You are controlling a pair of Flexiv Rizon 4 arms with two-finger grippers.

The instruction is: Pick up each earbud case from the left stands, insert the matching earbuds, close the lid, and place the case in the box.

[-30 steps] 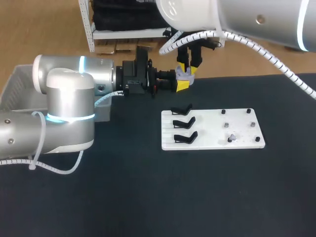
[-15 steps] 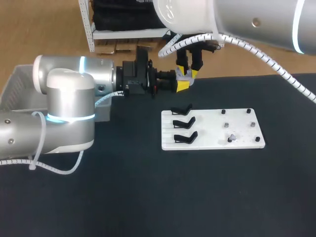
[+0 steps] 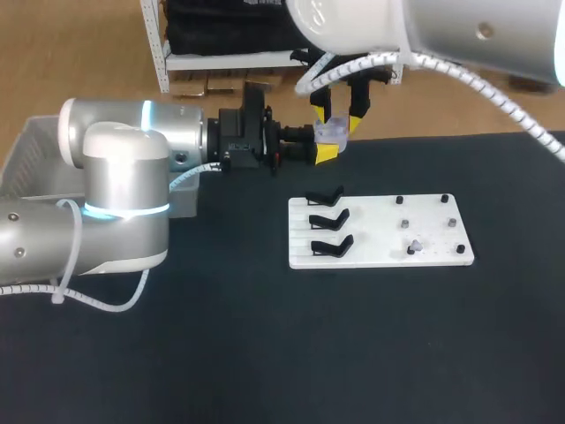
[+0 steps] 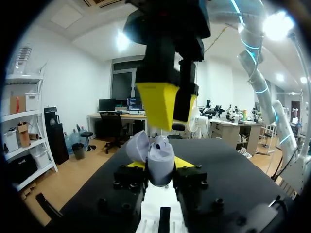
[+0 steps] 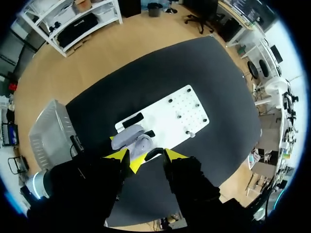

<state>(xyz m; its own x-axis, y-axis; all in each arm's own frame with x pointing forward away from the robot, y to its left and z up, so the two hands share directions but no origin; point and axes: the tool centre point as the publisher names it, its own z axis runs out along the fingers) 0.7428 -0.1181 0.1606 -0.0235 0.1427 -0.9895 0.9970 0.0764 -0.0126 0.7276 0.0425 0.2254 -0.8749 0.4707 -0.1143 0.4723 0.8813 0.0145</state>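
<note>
Black table (image 3: 265, 353): left gripper (image 4: 159, 167) clamps the open lavender earbud case (image 3: 329, 132); right gripper (image 3: 339, 113) hangs just above it, fingers apart, holding nothing.

Lavender earbud case (image 4: 159, 156), lid open, upright in left claw (image 4: 160, 166); one pale earbud (image 3: 415, 245) on white board (image 3: 380, 254).

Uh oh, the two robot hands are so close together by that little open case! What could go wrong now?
1. The right gripper hangs open just above the earbud case. Its fingers could bump the open lid and tilt the case or knock it loose.
2. The left gripper holds the case up in the air near the table's far edge. If the case slipped, it might drop and roll off.
</note>
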